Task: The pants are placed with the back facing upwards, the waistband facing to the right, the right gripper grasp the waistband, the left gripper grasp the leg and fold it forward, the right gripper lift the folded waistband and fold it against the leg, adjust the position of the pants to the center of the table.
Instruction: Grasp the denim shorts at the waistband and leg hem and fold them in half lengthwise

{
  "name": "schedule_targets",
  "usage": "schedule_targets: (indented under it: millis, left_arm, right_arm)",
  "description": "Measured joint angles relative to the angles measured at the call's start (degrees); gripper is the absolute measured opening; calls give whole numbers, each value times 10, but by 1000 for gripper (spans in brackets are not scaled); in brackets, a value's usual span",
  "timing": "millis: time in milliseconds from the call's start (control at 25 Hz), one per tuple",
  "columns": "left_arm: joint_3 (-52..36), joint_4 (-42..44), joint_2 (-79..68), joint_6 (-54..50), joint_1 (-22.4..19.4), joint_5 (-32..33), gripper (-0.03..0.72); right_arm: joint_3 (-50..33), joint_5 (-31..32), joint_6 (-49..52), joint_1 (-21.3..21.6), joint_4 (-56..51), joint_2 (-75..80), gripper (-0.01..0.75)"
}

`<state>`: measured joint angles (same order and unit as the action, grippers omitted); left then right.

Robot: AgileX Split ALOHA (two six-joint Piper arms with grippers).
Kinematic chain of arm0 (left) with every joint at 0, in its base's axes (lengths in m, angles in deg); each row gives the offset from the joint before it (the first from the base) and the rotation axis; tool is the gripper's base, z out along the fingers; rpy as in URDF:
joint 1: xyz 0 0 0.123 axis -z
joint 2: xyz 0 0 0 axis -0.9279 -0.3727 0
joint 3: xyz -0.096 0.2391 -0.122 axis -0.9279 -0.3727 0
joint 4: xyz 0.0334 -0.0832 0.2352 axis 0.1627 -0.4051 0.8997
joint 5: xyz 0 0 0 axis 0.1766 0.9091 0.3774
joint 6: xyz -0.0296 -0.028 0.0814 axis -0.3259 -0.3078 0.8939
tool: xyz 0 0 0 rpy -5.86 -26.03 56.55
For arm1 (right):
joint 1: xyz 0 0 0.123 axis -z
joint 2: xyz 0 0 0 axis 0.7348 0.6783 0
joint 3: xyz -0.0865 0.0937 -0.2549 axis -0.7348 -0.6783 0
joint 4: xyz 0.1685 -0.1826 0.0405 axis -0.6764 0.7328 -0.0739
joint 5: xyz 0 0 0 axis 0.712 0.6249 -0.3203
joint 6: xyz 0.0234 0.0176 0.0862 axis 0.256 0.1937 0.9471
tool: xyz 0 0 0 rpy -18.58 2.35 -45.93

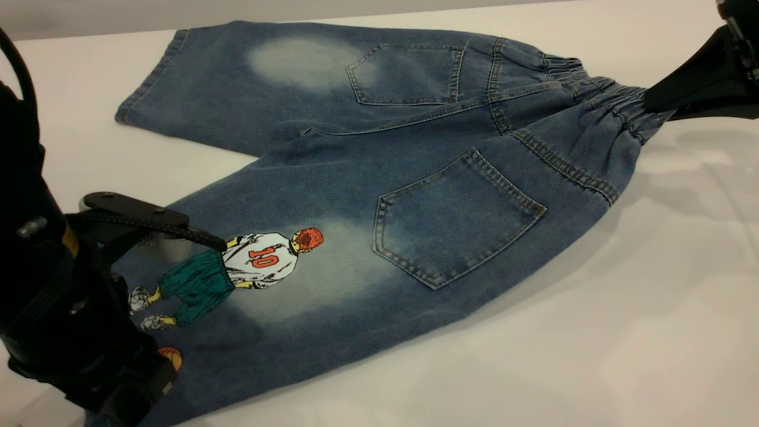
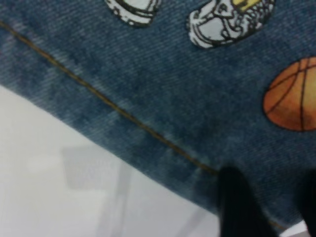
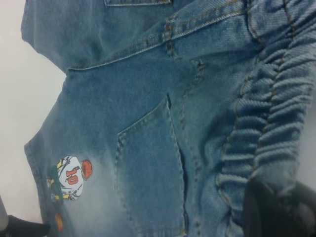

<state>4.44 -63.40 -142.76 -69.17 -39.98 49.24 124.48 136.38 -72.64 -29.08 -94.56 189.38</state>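
Left gripper over pants' leftward leg.

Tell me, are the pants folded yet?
Not yet. The pants lie with the waist raised, back pockets up. The right gripper pinches the waistband, bunching it. The left gripper is at the near leg's hem. Both folds and centering remain.

You see pants of woven blue denim, matt and twilled, with faded pale patches, tan topstitching, a ribbed gathered waistband and a flat printed figure. The table is smooth, white and faintly glossy.
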Motion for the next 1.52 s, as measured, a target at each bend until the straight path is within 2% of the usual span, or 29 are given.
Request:
schedule_targets:
  millis: [280,440,800,960,1280,1520]
  left_arm:
    - [0,0,0,0,0,2,43]
    - [0,0,0,0,0,3,15]
    - [0,5,1,0,0,77,34]
    - [0,6,1,20,0,61,104]
    - [0,-20,1,28,0,72,252]
    - [0,-63,1,89,0,74,293]
  right_arm:
    - [0,0,-1,0,0,0,31]
    - [0,0,-1,0,0,0,32]
    - [0,0,-2,0,0,0,34]
    - [0,0,-2,0,0,0,35]
    - [0,0,-2,1,0,0,36]
    - [0,-2,-2,1,0,0,36]
